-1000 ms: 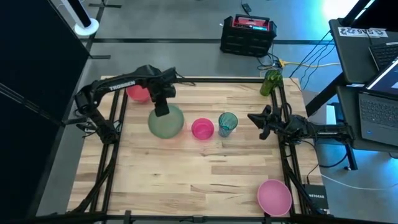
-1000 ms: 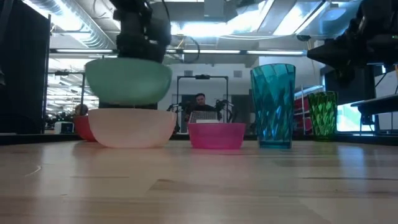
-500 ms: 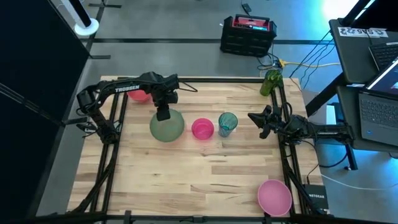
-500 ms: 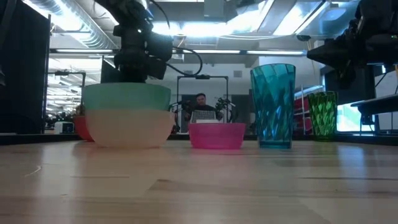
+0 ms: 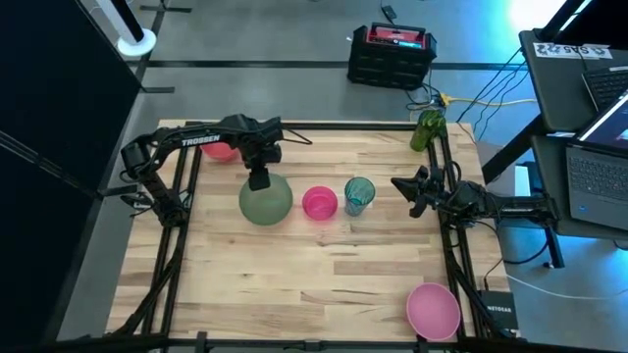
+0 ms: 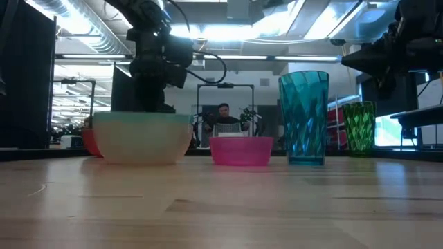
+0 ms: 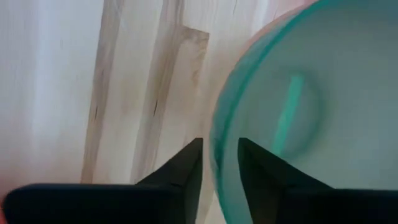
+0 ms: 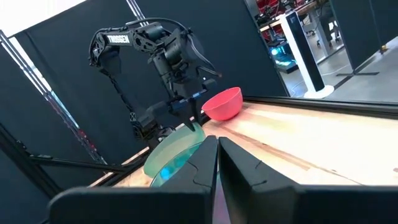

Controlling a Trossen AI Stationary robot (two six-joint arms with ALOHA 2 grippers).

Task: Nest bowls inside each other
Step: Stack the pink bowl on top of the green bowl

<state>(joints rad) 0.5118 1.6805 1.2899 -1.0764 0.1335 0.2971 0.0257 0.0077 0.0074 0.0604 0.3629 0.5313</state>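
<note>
The green bowl [image 5: 266,200] sits nested inside the pale translucent pink bowl [image 6: 144,140], with only its rim [image 6: 142,115] showing above it. My left gripper [image 5: 258,180] points down over the green bowl's far rim. It is open, one finger inside the rim and one outside [image 7: 220,165]. The coral pink bowl [image 5: 218,150] stands behind it at the far left. The small magenta bowl [image 5: 320,203] stands to the right of the nested pair, and the large pink bowl [image 5: 433,309] at the near right. My right gripper [image 5: 397,184] waits shut at the right edge.
A tall teal cup [image 5: 359,194] stands just right of the magenta bowl. A green faceted object [image 5: 427,129] sits at the far right corner. The wooden table [image 5: 294,284] has bare room across its near half. A person sits in the room beyond the table [image 6: 223,117].
My left gripper has gone down with the green bowl, which hung above the pale pink bowl. The green bowl went half inside it, then sank until only its rim shows, while the gripper came down too.
</note>
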